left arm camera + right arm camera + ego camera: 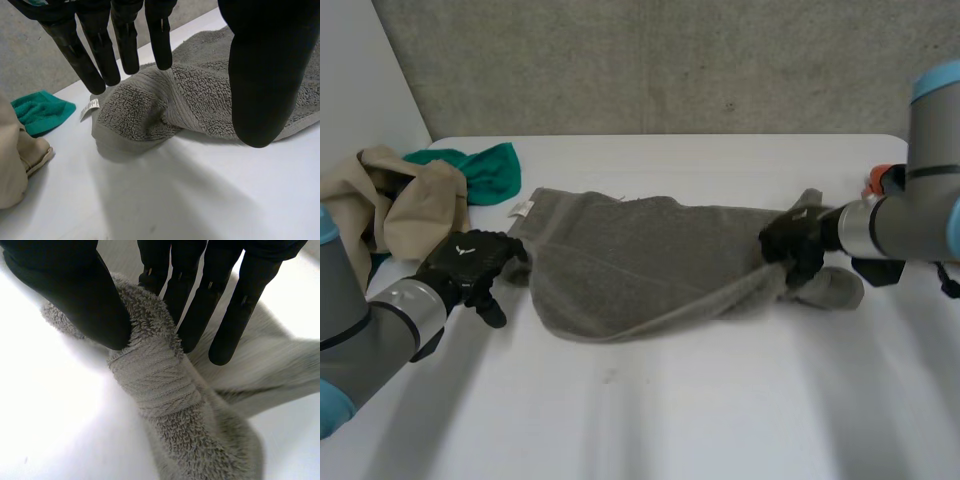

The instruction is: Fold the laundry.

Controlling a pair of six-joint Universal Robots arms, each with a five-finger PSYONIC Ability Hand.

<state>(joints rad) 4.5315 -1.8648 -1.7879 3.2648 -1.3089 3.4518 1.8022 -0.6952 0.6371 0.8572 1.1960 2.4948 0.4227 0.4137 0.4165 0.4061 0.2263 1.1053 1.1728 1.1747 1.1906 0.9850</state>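
Observation:
A grey towel (pixel 640 260) lies crumpled across the middle of the white table (pixel 650 410). My left hand (pixel 470 262) hovers at the towel's left corner (pixel 145 110) with fingers (pixel 125 45) straight and thumb spread apart from them, holding nothing. A white label (pixel 89 107) sticks out at that corner. My right hand (pixel 792 240) is at the towel's right end, where its thumb (pixel 75 295) and fingers (pixel 225 305) pinch a bunched ridge of the towel (pixel 160 385).
A beige garment (pixel 390 195) and a green cloth (pixel 480 170) are piled at the table's back left, close to my left arm. A grey wall runs behind the table. Bare table stretches in front of the towel.

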